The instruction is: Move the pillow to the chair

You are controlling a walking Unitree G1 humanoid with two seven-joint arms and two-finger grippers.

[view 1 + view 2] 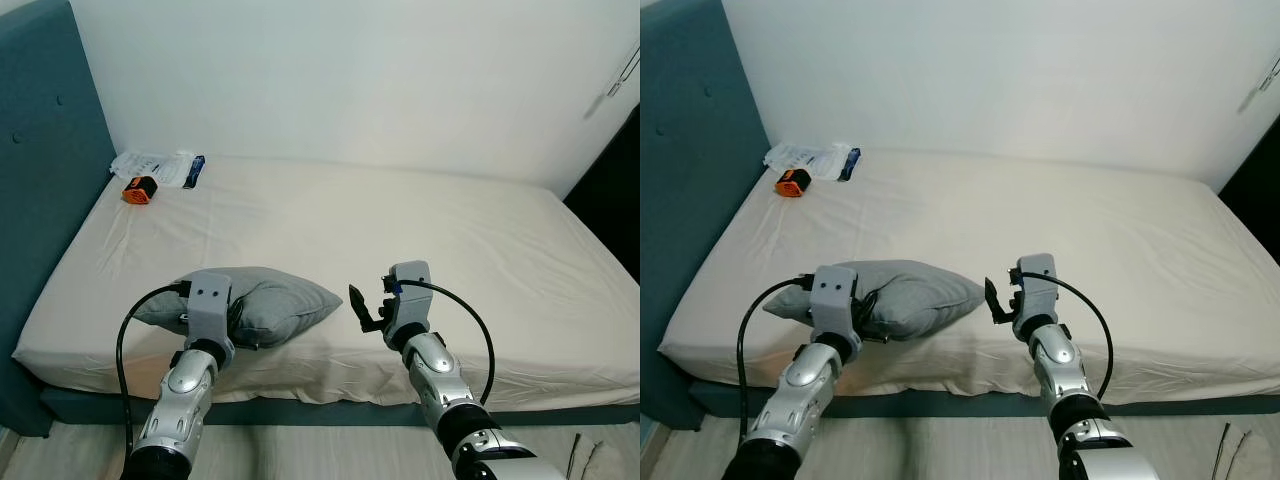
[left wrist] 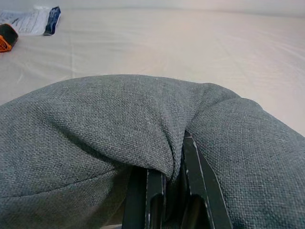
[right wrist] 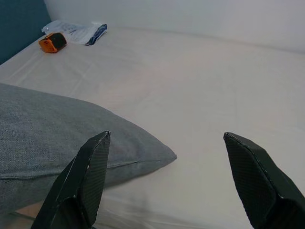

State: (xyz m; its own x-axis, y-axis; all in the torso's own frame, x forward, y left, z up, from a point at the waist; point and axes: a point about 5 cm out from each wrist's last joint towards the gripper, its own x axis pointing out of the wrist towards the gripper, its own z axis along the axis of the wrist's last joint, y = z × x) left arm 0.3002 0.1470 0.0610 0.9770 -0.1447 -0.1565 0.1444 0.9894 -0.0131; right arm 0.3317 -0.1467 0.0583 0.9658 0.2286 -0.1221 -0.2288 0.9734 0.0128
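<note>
At the near edge of the beige mattress, your left gripper is clenched on a fold of the one plump grey woven pillow. Your right gripper hangs spread and empty just off the pillow's pointed corner; the pillow's long axis runs across from one gripper toward the other. Left arm is nearer, already in contact. Far beyond the fingers, by the teal headboard: one orange-and-black gadget, one white plastic packet.
</note>
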